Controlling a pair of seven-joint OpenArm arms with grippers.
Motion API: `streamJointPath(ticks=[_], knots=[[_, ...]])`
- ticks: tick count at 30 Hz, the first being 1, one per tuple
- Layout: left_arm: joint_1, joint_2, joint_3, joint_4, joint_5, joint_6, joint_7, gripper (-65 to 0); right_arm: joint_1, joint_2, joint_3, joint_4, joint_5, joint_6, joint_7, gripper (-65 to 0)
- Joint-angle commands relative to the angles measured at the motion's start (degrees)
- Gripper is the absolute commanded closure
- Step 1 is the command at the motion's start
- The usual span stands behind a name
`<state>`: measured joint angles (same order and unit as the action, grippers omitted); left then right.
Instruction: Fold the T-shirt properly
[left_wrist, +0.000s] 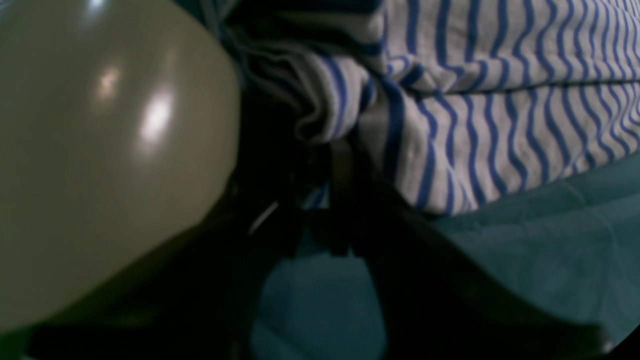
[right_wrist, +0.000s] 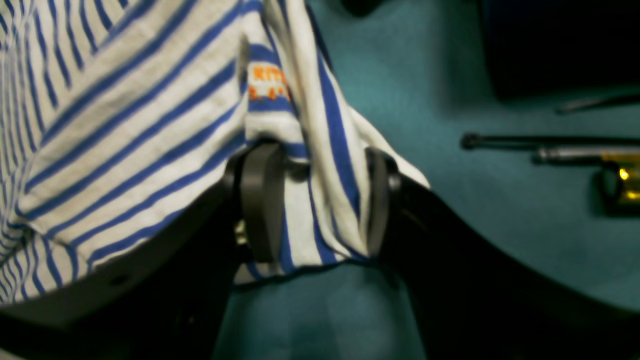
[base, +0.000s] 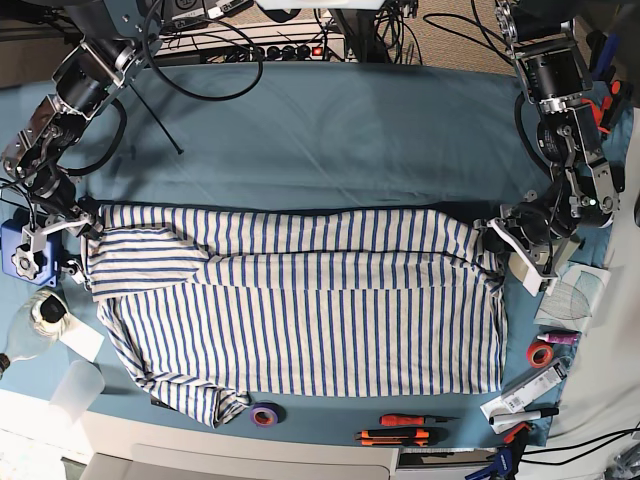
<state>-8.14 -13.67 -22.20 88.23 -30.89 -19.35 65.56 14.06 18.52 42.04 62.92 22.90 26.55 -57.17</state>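
The T-shirt (base: 300, 310), white with thin blue stripes, lies spread across the teal tablecloth (base: 330, 130), its long axis running left to right. At the shirt's right edge my left gripper (base: 497, 235) is shut on a bunched fold. In the left wrist view the T-shirt (left_wrist: 500, 125) gathers into the dark jaws of the left gripper (left_wrist: 332, 165). At the shirt's left edge sits my right gripper (base: 88, 228). The right wrist view shows the right gripper (right_wrist: 320, 200) half open, with a hanging fold of the T-shirt (right_wrist: 125, 125) between its fingers (right_wrist: 260, 200). An orange-printed label (right_wrist: 265, 82) shows on that fold.
A purple tape roll (base: 265, 414) and orange screwdrivers (base: 400, 420) lie along the front edge. A red tape roll (base: 541, 354) and pens sit at front right. A plastic cup (base: 78, 388) stands front left. Cables crowd the back edge. A blurred beige round body (left_wrist: 100, 150) fills the left wrist view's left.
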Motion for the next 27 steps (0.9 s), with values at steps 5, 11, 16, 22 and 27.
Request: streamJointPath(ticks=[5, 11, 16, 22, 27], knots=[[-0.96, -0.61, -0.07, 0.92, -0.61, -0.28, -0.87, 0.0, 0.33, 0.55, 0.00, -1.86, -1.99, -1.09, -3.17, -7.2], [-0.09, -0.81, -0.07, 0.90, 2.82, 1.62, -0.52, 0.0, 0.92, 3.89, 0.00, -1.49, 2.03, -1.07, -4.61, 0.0], [-0.33, -1.79, -0.07, 0.92, -0.07, 1.62, 0.35, 0.0, 1.66, 7.10, 0.00, 0.13, 5.84, -0.72, -8.79, 0.0], [-0.44, -2.64, -0.09, 1.09, 0.00, 1.68, 2.21, 0.0, 1.62, 9.11, 0.07, 5.14, 8.17, -0.22, -12.22, 0.0], [-0.31, -3.82, -0.09, 2.08, 0.00, 1.62, 3.52, 0.0, 1.60, 8.94, 0.07, 11.54, 10.60, -0.22, -16.04, 0.0]])
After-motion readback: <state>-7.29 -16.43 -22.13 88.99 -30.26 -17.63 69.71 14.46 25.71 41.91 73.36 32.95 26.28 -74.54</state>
